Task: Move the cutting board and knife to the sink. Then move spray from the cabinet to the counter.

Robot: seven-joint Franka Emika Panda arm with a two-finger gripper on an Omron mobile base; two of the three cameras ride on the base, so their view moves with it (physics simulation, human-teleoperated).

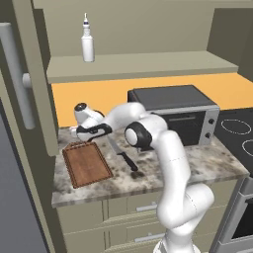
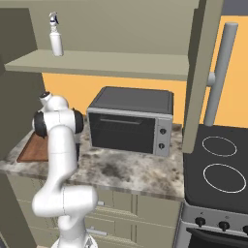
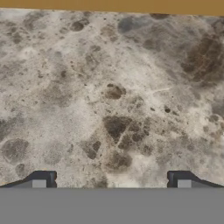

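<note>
The reddish-brown cutting board (image 1: 86,163) lies flat at the counter's (image 1: 210,163) left end; its corner (image 2: 35,149) peeks out behind my arm. The knife (image 1: 123,154) lies just right of the board, black handle toward the front. My gripper (image 1: 84,134) hovers over the counter at the board's far end, pointing down. In the hand view the gripper (image 3: 111,180) is open, its fingertips (image 3: 43,179) wide apart over bare speckled counter (image 3: 109,87). The white spray (image 1: 87,43) (image 2: 56,41) stands on the open cabinet's shelf (image 1: 148,64). The sink is out of view.
A dark toaster oven (image 1: 178,113) (image 2: 131,121) stands on the counter right of my arm. A black stovetop (image 2: 218,169) adjoins the counter's right end. Open cabinet doors with long grey handles (image 1: 17,74) (image 2: 220,72) hang on either side. Drawers (image 1: 128,212) sit below.
</note>
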